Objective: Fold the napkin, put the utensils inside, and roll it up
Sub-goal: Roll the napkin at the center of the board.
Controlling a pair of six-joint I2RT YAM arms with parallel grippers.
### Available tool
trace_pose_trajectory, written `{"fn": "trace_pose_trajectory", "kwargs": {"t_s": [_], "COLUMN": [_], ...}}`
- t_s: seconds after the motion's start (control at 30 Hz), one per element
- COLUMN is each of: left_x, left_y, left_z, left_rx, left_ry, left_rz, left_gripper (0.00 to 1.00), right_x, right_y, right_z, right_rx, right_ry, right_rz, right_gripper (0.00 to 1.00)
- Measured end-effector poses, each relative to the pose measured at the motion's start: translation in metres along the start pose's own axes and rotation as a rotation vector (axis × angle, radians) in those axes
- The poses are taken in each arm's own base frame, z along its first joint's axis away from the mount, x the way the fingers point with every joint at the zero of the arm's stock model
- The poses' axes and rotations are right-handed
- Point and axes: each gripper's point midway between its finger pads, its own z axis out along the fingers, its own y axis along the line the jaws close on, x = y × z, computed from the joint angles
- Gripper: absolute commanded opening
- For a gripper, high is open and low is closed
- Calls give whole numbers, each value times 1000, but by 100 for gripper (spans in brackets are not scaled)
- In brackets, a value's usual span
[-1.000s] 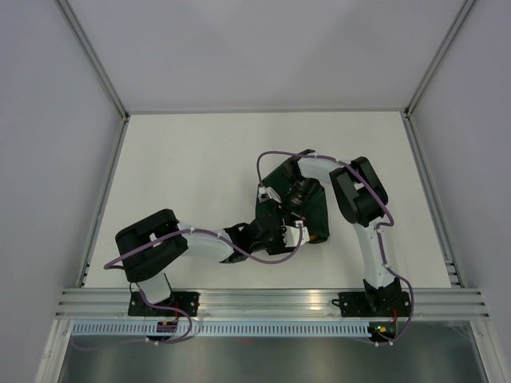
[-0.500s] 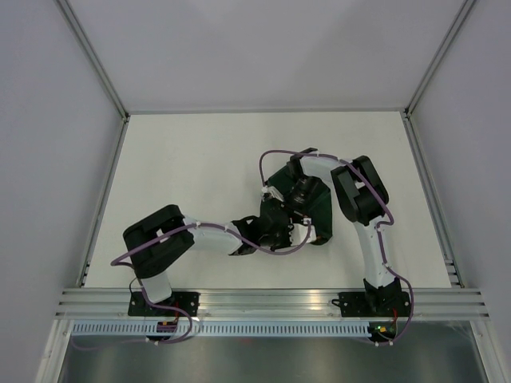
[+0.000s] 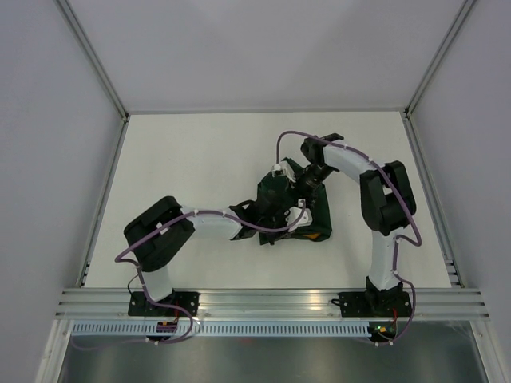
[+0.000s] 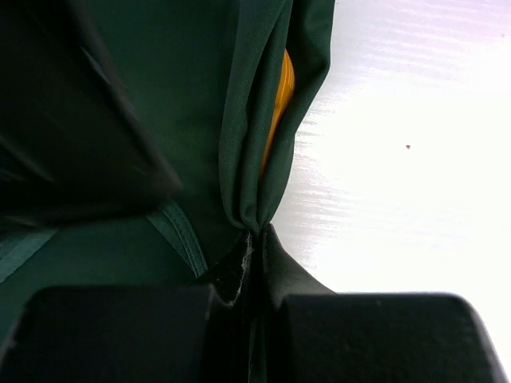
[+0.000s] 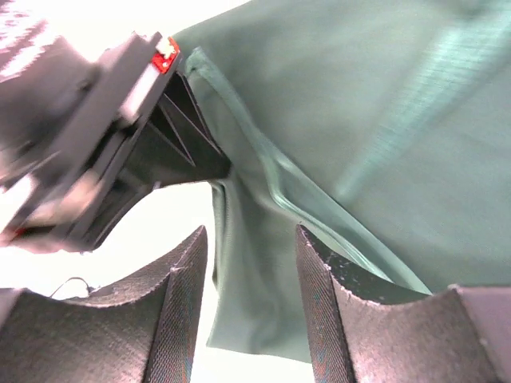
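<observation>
Rolling this tight, we'd say the left end effector (image 4: 255, 243), clenched on a fold of the napkin (image 4: 200, 96) lying mid-right on the desk (image 3: 184, 159), should pull snug so the utensils (image 4: 283, 88) inside don't slip, while the right end effector (image 5: 247, 267) hovers released above it

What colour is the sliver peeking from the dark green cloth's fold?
The thin utensil sliver is orange-yellow, clearest in the left wrist view.

One dark green, slightly shiny cloth napkin (image 3: 319, 214) lies on one white tabletop (image 3: 192, 167). One thin orange utensil sliver (image 4: 279, 96) shows in its fold; any others are hidden. Two white-and-black robot arms, two hands: left hand (image 4: 255, 243), right hand (image 5: 249, 239). Two purple cables (image 3: 287, 137).
</observation>
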Motion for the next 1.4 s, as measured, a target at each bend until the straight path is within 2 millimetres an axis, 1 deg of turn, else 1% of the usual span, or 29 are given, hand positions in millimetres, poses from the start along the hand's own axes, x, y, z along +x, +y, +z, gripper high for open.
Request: {"fn": "trace_pose_trajectory", "kwargs": {"t_s": [0.1,0.17,0.27,0.33,0.47,0.6,0.7,0.8,0.87,0.93,1.1,1.17,1.23,1.4], "left_x": [-1,-2,-3,-2,0,1,2,4,5,6,8,9,11,15], "left_y": [0,0,0,0,-1,-1,-1,-2,-4,-6,-9,-9,-9,-10], "left_z": [2,3,5,5,4,4,4,4,3,2,1,0,-1,-5], "left_rx": [55,89,144,183,267,359,425,495,543,589,676,699,718,749], "left_ry": [6,14,31,35,38,41,42,42,43,47,63,67,71,83], "left_rz": [-56,-91,-156,-206,-320,-436,-517,-598,-650,-700,-808,-841,-871,-929], "left_gripper": [2,2,2,2,2,2,2,2,2,2,2,2,2,2], "right_x": [-7,-7,3,13,34,50,55,53,51,51,51,52,51,44], "right_y": [-6,-6,-5,-3,4,16,26,31,33,36,46,50,51,55], "right_z": [-31,-45,-65,-74,-78,-73,-72,-73,-69,-57,-15,-1,7,24], "right_rx": [89,131,192,239,318,427,488,550,587,605,608,601,607,630], "right_ry": [-86,-130,-185,-219,-253,-275,-293,-309,-303,-283,-208,-181,-166,-132], "right_rz": [-12,-15,-9,-12,-24,-105,-167,-242,-300,-363,-524,-569,-612,-717], "right_gripper": [54,54,54,54,54,56,57,56,57,57,60,60,62,62]}}
